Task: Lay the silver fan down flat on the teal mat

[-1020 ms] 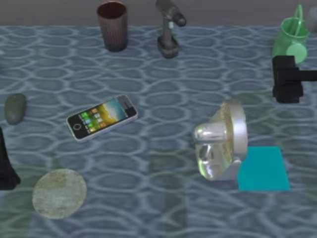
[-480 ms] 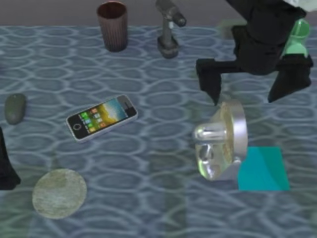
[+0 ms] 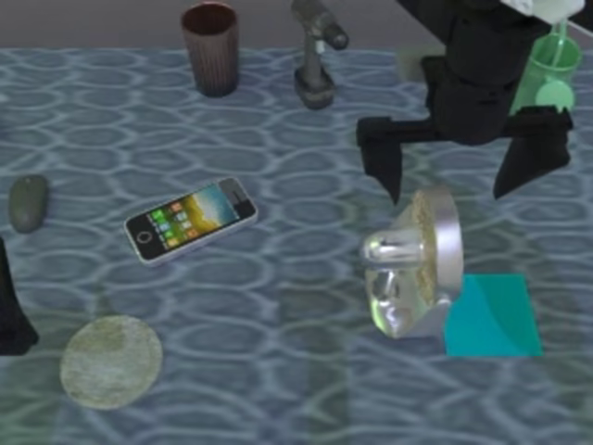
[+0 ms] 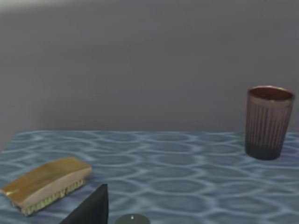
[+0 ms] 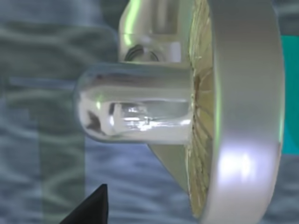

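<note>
Shiny chrome desk fan with thick round rim (image 3: 419,264) stands upright on its glossy base, its base edge touching the left edge of the flat teal square mat (image 3: 491,317); the fan is not on the mat proper. Right gripper (image 3: 463,171) hangs just beyond the fan's rim, fingers spread wide and holding nothing. Left arm (image 3: 11,315) sits parked far to the fan's left; its finger state cannot be made out.

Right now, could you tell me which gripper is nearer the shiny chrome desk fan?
Right. The right gripper hangs open just above the chrome fan; the left gripper sits at the table's far left edge.
</note>
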`<state>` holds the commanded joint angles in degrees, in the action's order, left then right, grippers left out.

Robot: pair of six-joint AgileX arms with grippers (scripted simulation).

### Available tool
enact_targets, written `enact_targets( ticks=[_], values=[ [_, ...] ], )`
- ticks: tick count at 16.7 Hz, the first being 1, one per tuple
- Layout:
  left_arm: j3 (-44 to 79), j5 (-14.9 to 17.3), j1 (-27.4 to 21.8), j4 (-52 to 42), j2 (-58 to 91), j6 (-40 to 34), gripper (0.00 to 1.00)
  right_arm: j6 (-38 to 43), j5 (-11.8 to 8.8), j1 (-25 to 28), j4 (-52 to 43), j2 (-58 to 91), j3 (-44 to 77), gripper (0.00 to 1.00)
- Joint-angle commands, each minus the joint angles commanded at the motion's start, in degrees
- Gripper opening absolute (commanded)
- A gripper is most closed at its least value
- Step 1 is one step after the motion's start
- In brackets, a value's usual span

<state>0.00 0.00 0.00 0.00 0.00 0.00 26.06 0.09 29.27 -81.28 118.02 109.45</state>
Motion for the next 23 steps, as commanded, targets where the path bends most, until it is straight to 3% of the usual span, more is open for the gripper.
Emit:
enact_targets(
  ticks=[7,11,23],
  values=[
    [0.00,0.00,0.00,0.00,0.00,0.00,1.00,0.16,0.02,0.34,10.40,0.13,-10.31,1.00],
    [0.00,0.00,0.00,0.00,0.00,0.00,1.00,0.19,0.02,0.36,10.97,0.17,-10.88,1.00],
    [0.00,0.00,0.00,0.00,0.00,0.00,1.00,0.19,0.02,0.36,10.97,0.17,-10.88,0.10]
  ],
)
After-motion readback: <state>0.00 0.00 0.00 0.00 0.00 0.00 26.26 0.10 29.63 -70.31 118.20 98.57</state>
